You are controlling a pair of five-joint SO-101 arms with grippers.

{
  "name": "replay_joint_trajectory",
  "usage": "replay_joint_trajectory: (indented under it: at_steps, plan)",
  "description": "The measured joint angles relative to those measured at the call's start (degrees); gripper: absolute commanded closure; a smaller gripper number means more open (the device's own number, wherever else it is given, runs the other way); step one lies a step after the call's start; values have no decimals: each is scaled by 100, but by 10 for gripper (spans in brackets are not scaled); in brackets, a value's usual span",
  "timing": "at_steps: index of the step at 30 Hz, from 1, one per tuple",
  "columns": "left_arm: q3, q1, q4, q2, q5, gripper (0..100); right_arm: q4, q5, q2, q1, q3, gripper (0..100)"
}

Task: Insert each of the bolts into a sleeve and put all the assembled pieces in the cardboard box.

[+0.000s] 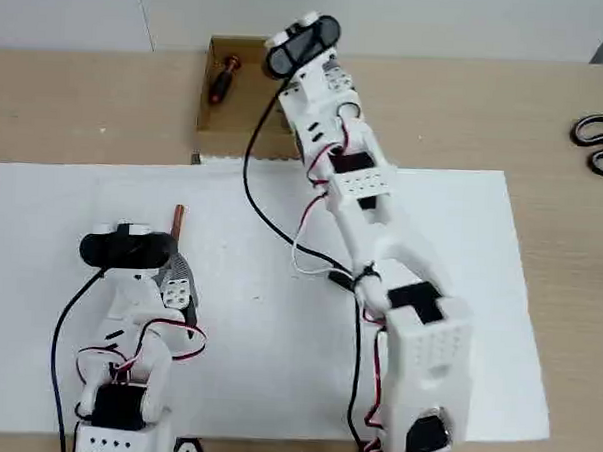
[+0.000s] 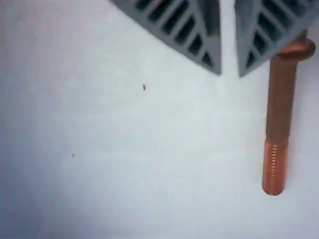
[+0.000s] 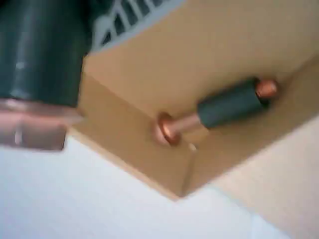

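Note:
A loose copper bolt (image 1: 178, 222) lies on the white sheet just ahead of my left gripper (image 1: 175, 273). In the left wrist view the bolt (image 2: 277, 124) rests flat beside one grey finger (image 2: 259, 35), outside the jaws, which stand nearly together with nothing between them. My right gripper (image 3: 75, 45) hangs over the far right part of the cardboard box (image 3: 124, 129), shut on a dark sleeve with a bolt in it (image 3: 40, 69). Another assembled piece (image 3: 219, 112) lies inside the box (image 1: 209, 107), seen there as a dark sleeve with copper ends (image 1: 225, 80).
A white paper sheet (image 1: 258, 314) covers the wooden table in front of both arms. Scissors (image 1: 600, 144) lie at the far right edge. The right arm stretches diagonally across the sheet toward the box.

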Motion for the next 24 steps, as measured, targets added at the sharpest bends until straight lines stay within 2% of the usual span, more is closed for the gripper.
replay_joint_trajectory:
  at_steps: [3,8,10,24]
  plan:
    - [0,0,0,0,0,993,290,325,229,-97,-325,972]
    - [0,0,0,0,0,994,378,589,413,-237,-378,775]
    - [0,0,0,0,0,994,571,747,404,-237,-396,730]
    - [0,0,0,0,0,994,1785,1108,88,-229,-774,735]
